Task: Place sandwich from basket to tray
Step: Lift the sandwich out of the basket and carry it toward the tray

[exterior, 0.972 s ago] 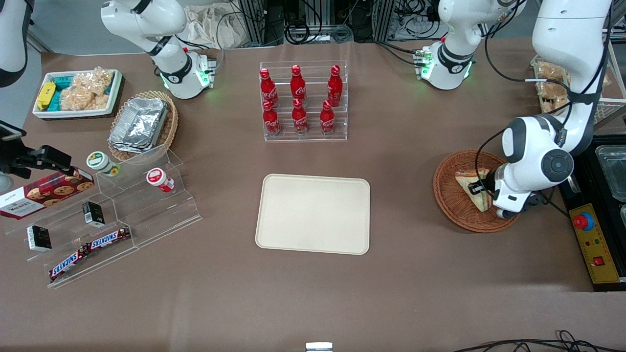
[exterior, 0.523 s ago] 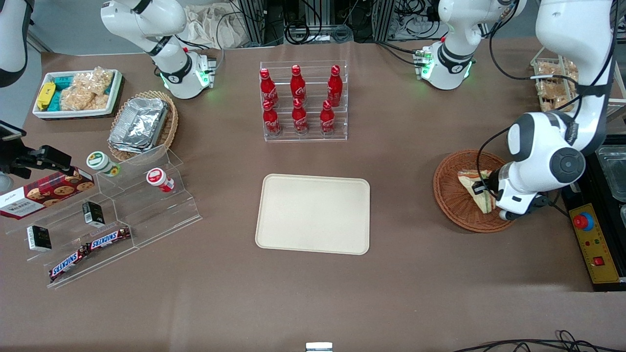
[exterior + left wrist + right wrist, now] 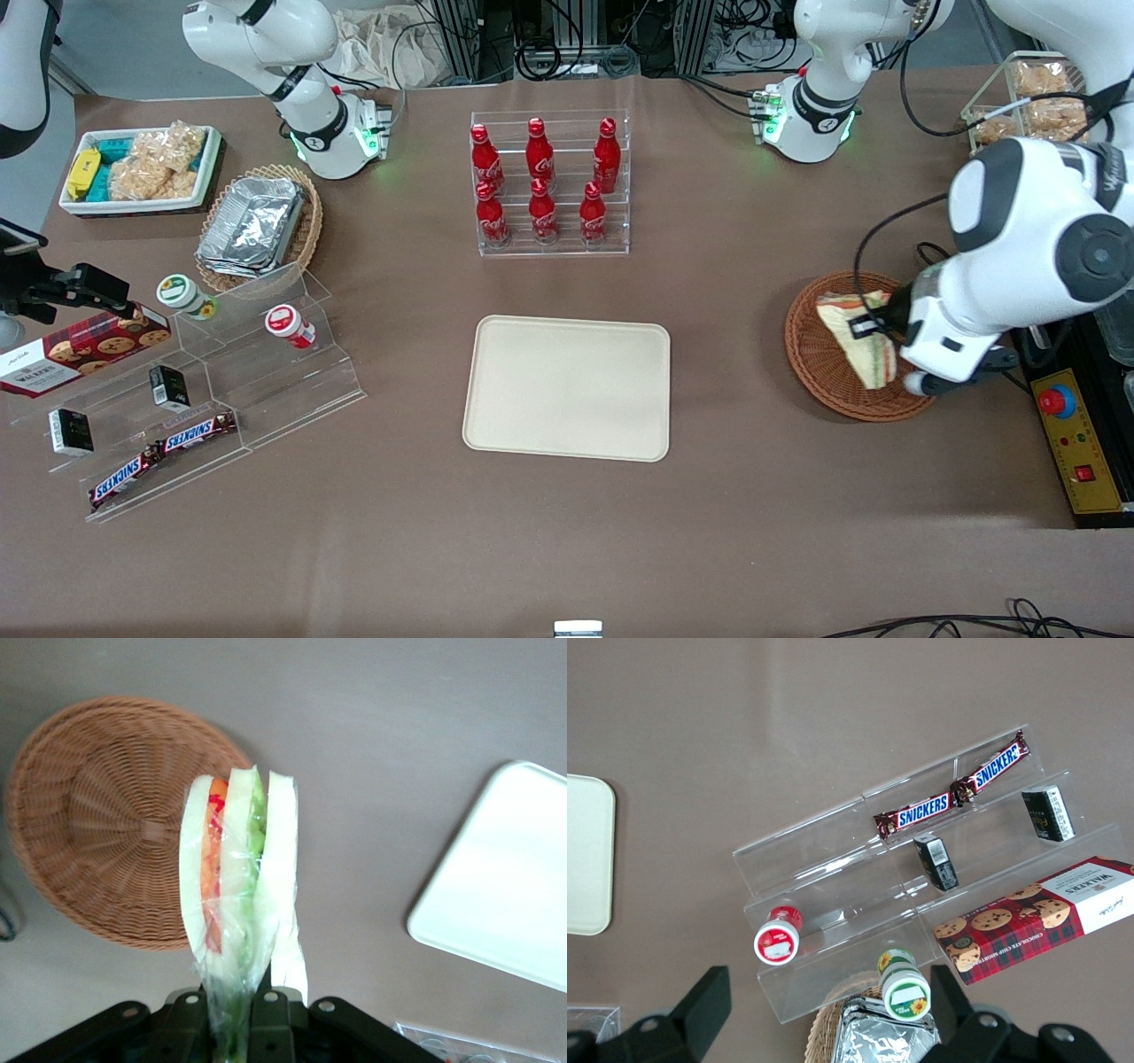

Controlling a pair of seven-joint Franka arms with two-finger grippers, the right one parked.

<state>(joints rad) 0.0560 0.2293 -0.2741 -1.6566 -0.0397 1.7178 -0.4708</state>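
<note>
Now gripper [image 3: 873, 330] has lifted sandwich [image 3: 852, 335] above basket [image 3: 819, 359].

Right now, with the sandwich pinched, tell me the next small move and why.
Probably carry it sideways toward the tray. The gripper is shut on the sandwich, which already hangs above the basket with nothing else in it. The tray lies bare toward the parked arm's end, with open tabletop between them, so a level traverse looks safe before lowering.
</note>
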